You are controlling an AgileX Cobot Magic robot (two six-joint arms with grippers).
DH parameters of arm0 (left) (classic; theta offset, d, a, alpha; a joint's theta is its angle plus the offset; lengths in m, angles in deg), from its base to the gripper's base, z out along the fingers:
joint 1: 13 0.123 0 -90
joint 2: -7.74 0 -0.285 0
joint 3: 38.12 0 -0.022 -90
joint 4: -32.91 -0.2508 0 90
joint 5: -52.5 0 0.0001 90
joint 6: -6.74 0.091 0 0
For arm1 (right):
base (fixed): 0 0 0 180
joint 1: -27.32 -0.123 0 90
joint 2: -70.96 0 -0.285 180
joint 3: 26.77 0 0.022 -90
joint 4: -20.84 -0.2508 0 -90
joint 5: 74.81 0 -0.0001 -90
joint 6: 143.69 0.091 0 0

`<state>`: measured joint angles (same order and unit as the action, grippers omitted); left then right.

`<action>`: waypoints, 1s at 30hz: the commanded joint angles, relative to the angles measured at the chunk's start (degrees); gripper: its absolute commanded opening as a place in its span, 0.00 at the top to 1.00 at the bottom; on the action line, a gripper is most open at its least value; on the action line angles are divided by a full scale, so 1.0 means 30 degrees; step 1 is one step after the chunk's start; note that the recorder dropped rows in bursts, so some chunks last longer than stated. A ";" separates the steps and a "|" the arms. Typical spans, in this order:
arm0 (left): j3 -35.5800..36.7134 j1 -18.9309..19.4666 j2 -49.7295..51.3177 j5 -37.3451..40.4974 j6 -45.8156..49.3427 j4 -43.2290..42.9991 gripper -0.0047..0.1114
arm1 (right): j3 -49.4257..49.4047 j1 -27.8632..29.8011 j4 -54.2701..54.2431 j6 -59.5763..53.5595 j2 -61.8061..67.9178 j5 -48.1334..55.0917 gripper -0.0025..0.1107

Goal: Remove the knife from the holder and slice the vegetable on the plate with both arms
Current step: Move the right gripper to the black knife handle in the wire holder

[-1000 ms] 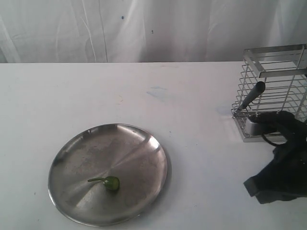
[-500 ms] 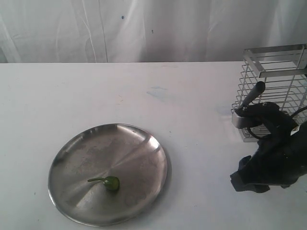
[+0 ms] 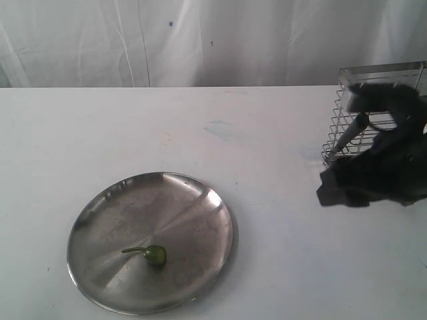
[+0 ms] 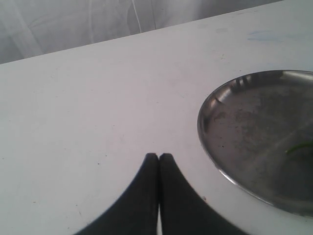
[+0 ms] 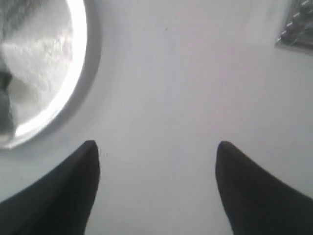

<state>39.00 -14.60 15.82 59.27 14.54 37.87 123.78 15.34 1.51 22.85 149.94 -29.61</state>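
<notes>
The plate (image 3: 100, 220) lies at the front left of the table with the green chili (image 3: 153, 254) on it. At the right edge stands the wire holder (image 3: 383, 73); the knife (image 3: 351, 133) leans in it with its dark handle slanting up. My right gripper (image 3: 331, 190) hovers just in front of the holder, below the knife handle and apart from it. In the right wrist view that gripper (image 5: 157, 147) is open over bare table, with the plate rim (image 5: 73, 93) and a holder corner (image 5: 298, 29) at the edges. My left gripper (image 4: 159, 156) is shut and empty beside the plate (image 4: 215, 147).
A white curtain hangs behind the white table (image 3: 253, 133). The holder stands close to the table's right side, and the right arm (image 3: 393, 167) covers its lower part.
The right arm has risen from low in front of the holder to level with the knife handle, and its gripper has shifted a little left. Plate, chili and holder stayed put.
</notes>
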 commanded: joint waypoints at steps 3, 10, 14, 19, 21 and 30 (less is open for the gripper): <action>0.0033 -0.0069 -0.0098 -0.0082 -0.0009 0.0170 0.96 | 0.2131 -0.0063 0.5520 0.6574 -0.0803 0.0201 0.42; 0.0033 -0.0069 -0.0098 -0.0082 -0.0009 0.0170 0.96 | 0.2930 -0.0234 0.5427 0.6758 0.0813 -0.1857 0.42; 0.0033 -0.0069 -0.0098 -0.0082 -0.0009 0.0170 0.96 | 0.3370 -0.0234 0.5509 0.7091 0.2131 -0.2033 0.42; 0.0033 -0.0069 -0.0098 -0.0082 -0.0009 0.0170 0.96 | 0.3491 -0.0234 0.5509 0.7210 0.3108 -0.3465 0.46; 0.0033 -0.0069 -0.0098 -0.0082 -0.0009 0.0170 0.96 | 0.3491 -0.0234 0.5509 0.7260 0.3279 -0.3754 0.51; 0.0033 -0.0069 -0.0098 -0.0082 -0.0009 0.0170 0.96 | 0.3491 -0.0234 0.7642 0.9725 0.3952 -0.4849 0.58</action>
<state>39.00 -14.60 15.82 59.27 14.54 37.87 133.70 14.73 21.88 49.90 161.18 -42.86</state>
